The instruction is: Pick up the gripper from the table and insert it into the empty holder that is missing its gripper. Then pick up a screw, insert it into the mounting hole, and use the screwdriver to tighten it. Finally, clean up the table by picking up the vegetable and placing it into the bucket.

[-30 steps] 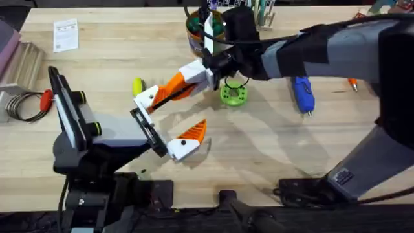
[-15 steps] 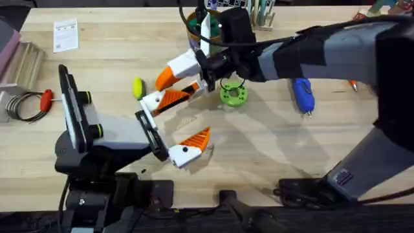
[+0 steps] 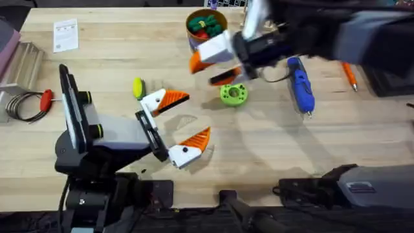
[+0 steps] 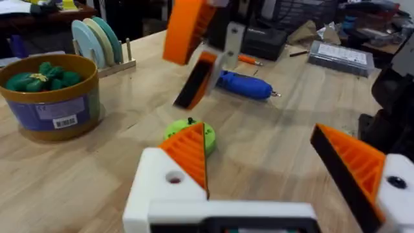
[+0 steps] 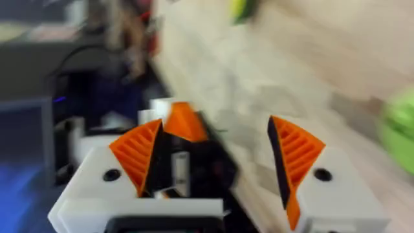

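Right gripper (image 3: pixel 217 61) raised near the bucket (image 3: pixel 205 26), jaws spread, holding nothing. Left gripper (image 3: pixel 181 123) is held above the table, jaws spread wide, the vegetable (image 3: pixel 138 87) just beside its far finger.

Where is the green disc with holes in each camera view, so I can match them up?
Overhead: the green disc lies mid-table, just nearer the arms than the bucket.
Left wrist: mid-picture, partly behind an orange finger, the bucket off to one side.
Right wrist: probably the blurred green patch at the picture's edge.
Shared landmark: the bucket, in overhead and left wrist.
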